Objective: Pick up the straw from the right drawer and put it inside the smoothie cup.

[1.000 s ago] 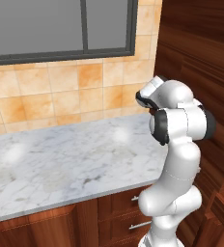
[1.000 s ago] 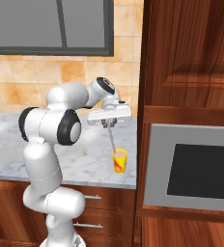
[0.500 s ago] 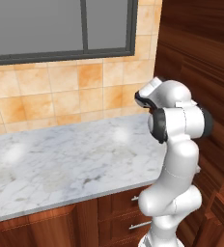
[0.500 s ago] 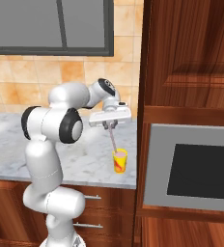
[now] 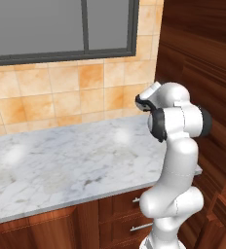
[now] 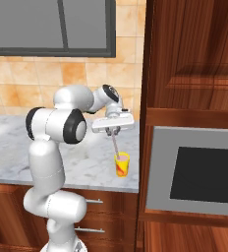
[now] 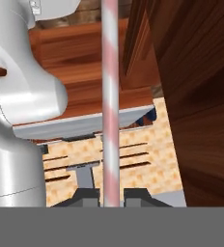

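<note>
In the right base view my gripper (image 6: 113, 131) hangs over the counter's right end, shut on the top of the straw (image 6: 116, 144). The straw is thin and pale pinkish, and slants slightly down to the mouth of the smoothie cup (image 6: 122, 165). The cup is a small yellow tumbler with a red-orange mark, upright near the counter's front edge. How deep the straw's lower end sits in it I cannot tell. In the hand view the straw (image 7: 110, 96) shows pink and white stripes and runs up from between my fingertips (image 7: 87, 196). The right drawer is out of view.
A tall wooden cabinet (image 6: 194, 59) with a built-in oven (image 6: 204, 172) stands right beside the cup. The marble counter (image 5: 61, 160) stretches left under a tiled wall and a window (image 5: 61, 26). Narrow drawers with silver handles (image 6: 89, 201) sit below the counter.
My gripper has come down a little with the straw, the straw's lower end still at the cup's mouth. The cup has stayed put.
</note>
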Robot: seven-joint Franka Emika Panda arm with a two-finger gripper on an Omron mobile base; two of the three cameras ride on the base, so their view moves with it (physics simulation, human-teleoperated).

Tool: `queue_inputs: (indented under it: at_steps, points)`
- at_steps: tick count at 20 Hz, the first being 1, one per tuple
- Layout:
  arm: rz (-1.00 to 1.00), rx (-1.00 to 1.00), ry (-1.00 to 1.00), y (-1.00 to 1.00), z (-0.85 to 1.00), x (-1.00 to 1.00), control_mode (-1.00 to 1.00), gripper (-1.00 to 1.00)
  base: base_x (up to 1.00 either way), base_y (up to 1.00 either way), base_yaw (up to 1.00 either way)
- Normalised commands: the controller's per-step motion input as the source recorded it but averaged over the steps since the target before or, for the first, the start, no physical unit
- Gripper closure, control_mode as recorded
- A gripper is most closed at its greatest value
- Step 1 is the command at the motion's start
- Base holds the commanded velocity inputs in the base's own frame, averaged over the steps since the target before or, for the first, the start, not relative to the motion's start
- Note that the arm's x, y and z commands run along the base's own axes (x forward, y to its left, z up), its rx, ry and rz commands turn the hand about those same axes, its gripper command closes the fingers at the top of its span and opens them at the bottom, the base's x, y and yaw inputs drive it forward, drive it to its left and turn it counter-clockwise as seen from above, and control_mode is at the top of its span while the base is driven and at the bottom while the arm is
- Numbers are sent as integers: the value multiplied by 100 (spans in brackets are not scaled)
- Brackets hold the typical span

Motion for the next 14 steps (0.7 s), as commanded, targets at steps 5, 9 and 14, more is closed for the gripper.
queue_inputs:
  at_steps: [5, 9, 14]
  points:
    - [0, 0, 0, -9, -12, 0, -100, 100, 0, 0, 0]
    - [0, 0, -5, -10, 2, 0, -100, 100, 0, 0, 0]
    - [0, 0, -9, -5, 6, 0, -100, 100, 0, 0, 0]
